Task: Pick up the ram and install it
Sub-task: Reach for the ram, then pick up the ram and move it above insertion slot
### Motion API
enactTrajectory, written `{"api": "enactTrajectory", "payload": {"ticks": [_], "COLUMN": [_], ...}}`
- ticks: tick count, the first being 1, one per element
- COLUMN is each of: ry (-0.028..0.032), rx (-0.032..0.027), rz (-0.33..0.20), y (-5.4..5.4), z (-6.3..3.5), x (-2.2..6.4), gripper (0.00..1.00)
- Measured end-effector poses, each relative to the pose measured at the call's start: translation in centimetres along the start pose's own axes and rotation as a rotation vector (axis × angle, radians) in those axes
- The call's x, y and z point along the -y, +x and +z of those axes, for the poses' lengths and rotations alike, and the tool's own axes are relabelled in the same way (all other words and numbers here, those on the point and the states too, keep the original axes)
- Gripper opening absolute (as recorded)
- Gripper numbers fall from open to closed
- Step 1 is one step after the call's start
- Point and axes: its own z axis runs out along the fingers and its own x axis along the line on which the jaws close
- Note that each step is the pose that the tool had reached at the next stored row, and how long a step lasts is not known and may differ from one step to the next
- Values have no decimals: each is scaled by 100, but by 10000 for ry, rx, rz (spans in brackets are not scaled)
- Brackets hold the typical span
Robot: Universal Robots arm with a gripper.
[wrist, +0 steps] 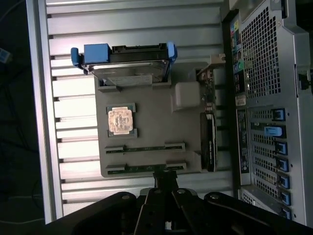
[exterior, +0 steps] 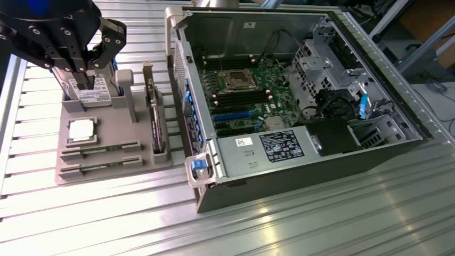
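At the exterior view's left, the claw (exterior: 85, 74) hangs above the back of a grey tray (exterior: 71, 178) that sits on the ribbed metal counter (exterior: 284, 224). Its jaws are pressed together and it holds nothing.

In the tray, a hard drive (exterior: 96, 93) stands upright at the back. A square silver processor (exterior: 82, 130) lies in front of it. Next comes the ram (exterior: 99, 149), with a second ram (exterior: 99, 166) parallel to it near the tray's front edge. Each stick sits on edge in its own slot, so only its thin top edge shows. In the wrist view, the claw's closed tips only seem to overlap that second ram (wrist: 145, 167).

The ram is probably very light and stiff, but thin and easy to damage, with small chips on its faces. A pinch across the two flat faces at the middle of the exposed top edge looks the safest hold, kept square so the board does not twist.

To the tray's right side, an expansion card (exterior: 153, 117) stands on edge. Beyond it lies the open computer case (exterior: 284, 96).
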Motion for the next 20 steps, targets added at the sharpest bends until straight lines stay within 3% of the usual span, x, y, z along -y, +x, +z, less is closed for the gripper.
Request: {"api": "enactTrajectory", "payload": {"ticks": [13, 20], "ry": [0, -19], "rx": [-1, -33], "rz": [-16, -744], "y": [-1, -1], "z": [-1, -1], "x": [15, 15], "gripper": [11, 11]}}
